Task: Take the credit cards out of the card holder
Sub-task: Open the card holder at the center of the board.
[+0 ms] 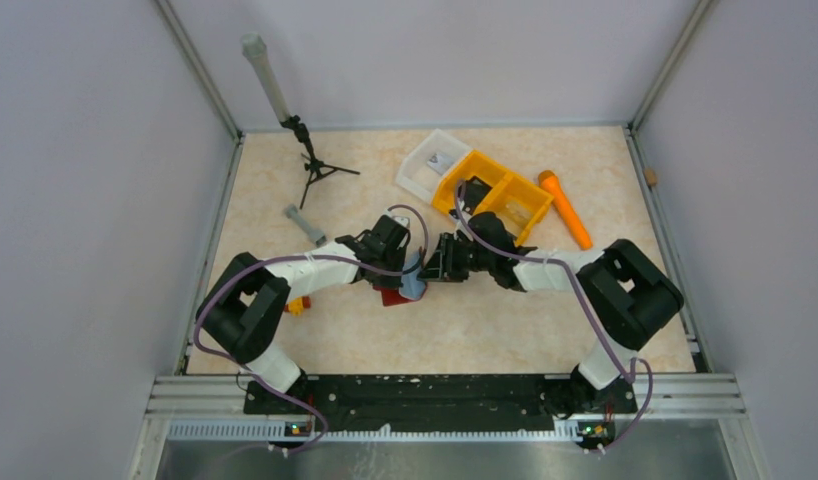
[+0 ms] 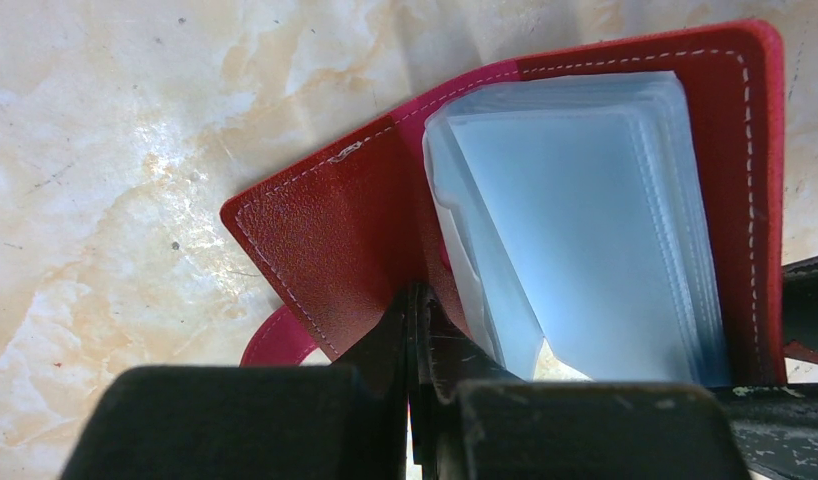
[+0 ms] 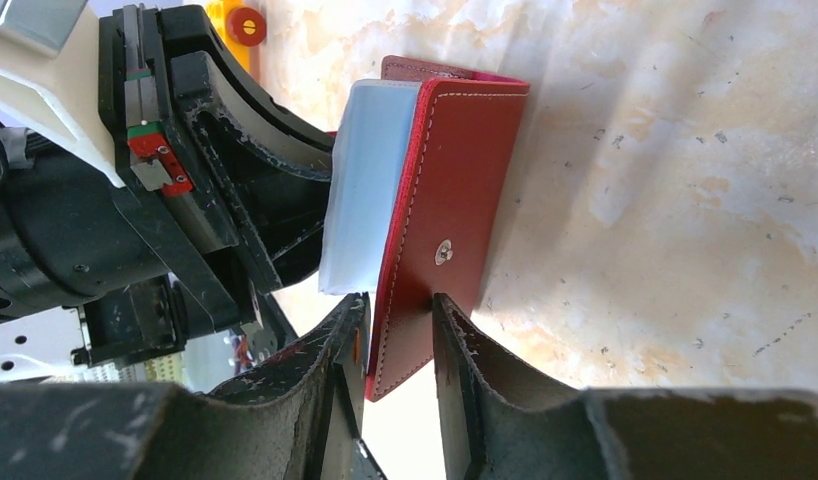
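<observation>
1. Both arms met over mid-table [image 1: 485, 330], wrists nose to nose. Left gripper [image 1: 409, 266] and right gripper [image 1: 432, 267] stood v. near each other. Risk: a pull by one arm not matched by the other could knock them together.
2. Card holder [image 1: 395, 295] was held up off the table between the grippers, opened like a book.
   - Left fingers [image 2: 390, 345] were pressed together on one red cover.
   - Right fingers [image 3: 465, 360] pinched the other cover, just below its snap stud [image 3: 443, 253].
   - Both grips sat near cover edges. In my judgement a hard spread could slip a cover free and drop the holder, or strain its spine.
3. Clear sleeves [image 2: 585, 220] fanned out between the covers, unsupported. Risk: w/ both grippers occupied, neither was free to draw a card, and letting go one side might let the holder swing shut.
4. Credit cards: none made out for certain.
   - A tan patch at the sleeve bottom, left wrist view, was poss. one; cannot tell.
   - If the sleeve mouths tipped down, cards could slide out uncontrolled.
5. Room: bare surface showed from the near edge up to the arms and along the near right edge. This was the best drop zone, imo.
6. Far right corner was crowded w/ an orange tray [image 1: 495, 195], a white tray [image 1: 417, 168] and an orange tool [image 1: 567, 210].
7. Toward the far left corner stood a tripod stand [image 1: 315, 172], w/ a small grey piece [image 1: 305, 223] nearer the arms. Clearance there was tighter.
</observation>
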Tool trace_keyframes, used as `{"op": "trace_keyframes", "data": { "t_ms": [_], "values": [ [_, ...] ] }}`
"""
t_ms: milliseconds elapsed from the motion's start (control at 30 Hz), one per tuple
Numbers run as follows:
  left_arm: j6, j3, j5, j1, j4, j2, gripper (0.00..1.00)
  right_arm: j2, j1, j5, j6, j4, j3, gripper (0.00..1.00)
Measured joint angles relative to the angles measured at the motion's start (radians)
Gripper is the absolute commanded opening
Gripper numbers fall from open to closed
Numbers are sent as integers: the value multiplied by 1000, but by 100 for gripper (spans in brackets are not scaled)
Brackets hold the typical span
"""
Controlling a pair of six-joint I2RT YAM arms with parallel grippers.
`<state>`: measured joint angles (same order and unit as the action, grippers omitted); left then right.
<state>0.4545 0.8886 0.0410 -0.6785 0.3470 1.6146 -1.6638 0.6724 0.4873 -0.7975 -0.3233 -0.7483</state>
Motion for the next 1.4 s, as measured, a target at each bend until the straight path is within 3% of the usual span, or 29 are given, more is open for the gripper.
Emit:
{"op": "trace_keyframes", "data": {
  "t_ms": [233, 300, 567, 600, 667, 967, 1033, 1267, 1400],
  "values": [
    [0, 0, 0, 0, 0, 0, 0, 0, 0, 14, -16, -24, 0, 29],
    [0, 0, 0, 0, 0, -1, 0, 0, 0, 18, -18, -37, 0, 22],
    [0, -1, 0, 0, 0, -2, 0, 0, 0, 27, -24, -50, 0, 13],
    [0, -1, 0, 0, 0, -2, 0, 0, 0, 27, -23, -50, 0, 15],
    [0, -1, 0, 0, 0, -2, 0, -3, 0, 26, -21, -46, -1, 30],
    [0, -11, -6, -1, 1, -16, 0, -17, 11, -40, 27, 55, -14, 57],
    [1, -14, -13, -3, 13, -24, 0, -17, 11, -52, 37, 72, -14, 69],
    [1, -16, -59, -6, 28, -51, 0, -17, 11, -51, 30, 61, -12, 63],
    [0, -16, -66, -9, 28, -59, 0, -17, 11, -41, 14, 26, -11, 69]
  ]
}}
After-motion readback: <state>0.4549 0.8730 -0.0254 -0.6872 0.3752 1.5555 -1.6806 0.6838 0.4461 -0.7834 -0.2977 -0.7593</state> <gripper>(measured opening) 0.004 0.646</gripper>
